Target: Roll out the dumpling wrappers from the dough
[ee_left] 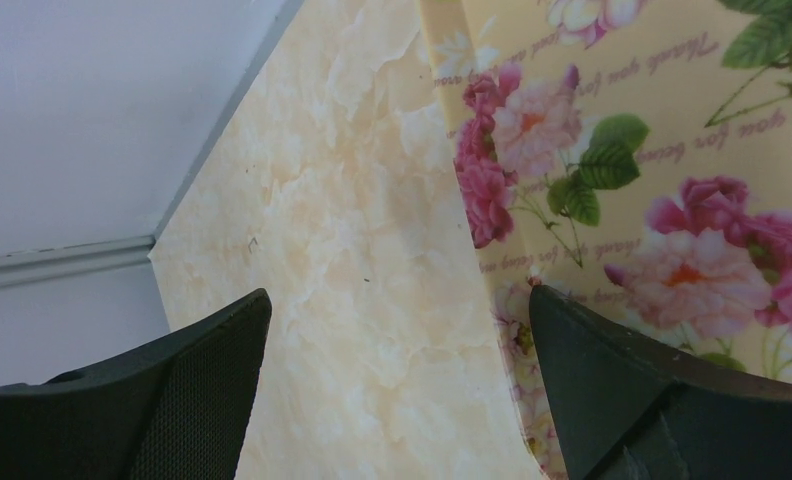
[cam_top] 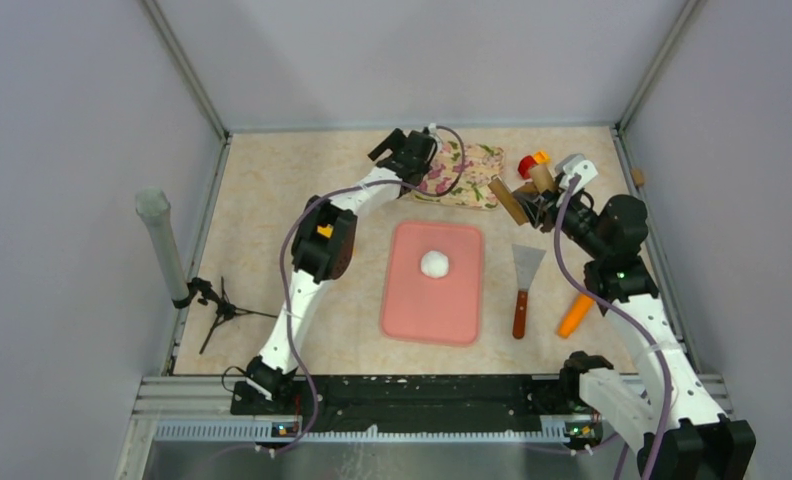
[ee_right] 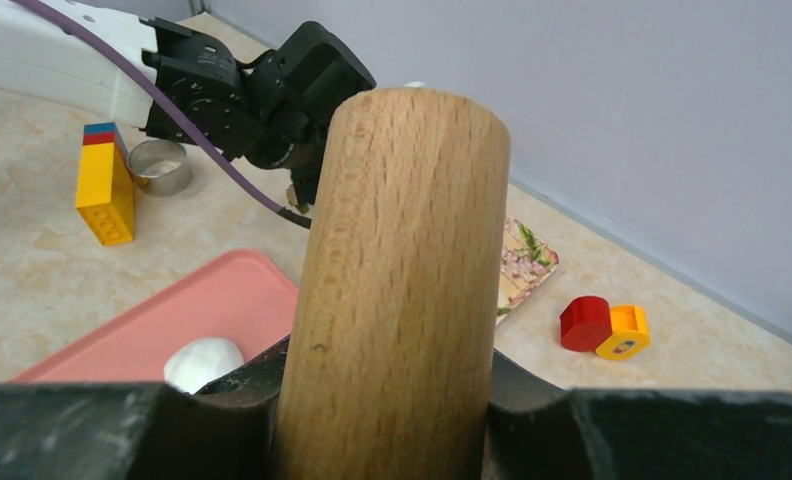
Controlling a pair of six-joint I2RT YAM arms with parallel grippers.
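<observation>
The dough (cam_top: 435, 263) is a small white ball lying on the pink mat (cam_top: 412, 305) in the middle of the table; the right wrist view shows the dough (ee_right: 204, 362) low on the mat (ee_right: 212, 305). My right gripper (cam_top: 532, 205) hovers at the back right, shut on a wooden rolling pin (cam_top: 509, 201). That rolling pin (ee_right: 402, 280) fills the right gripper (ee_right: 392, 400). My left gripper (cam_top: 387, 148) is open at the back of the table, beside a floral tray (cam_top: 467, 172), and holds nothing (ee_left: 397, 330). Dumpling wrappers are out of view.
A scraper (cam_top: 524, 275) with a wooden handle and an orange carrot-shaped piece (cam_top: 575, 314) lie right of the mat. Red and yellow blocks (ee_right: 604, 326) sit at the back right. A metal ring (ee_right: 160, 166) and a yellow block (ee_right: 104, 185) stand under the left arm. A small tripod (cam_top: 217, 308) stands at the left.
</observation>
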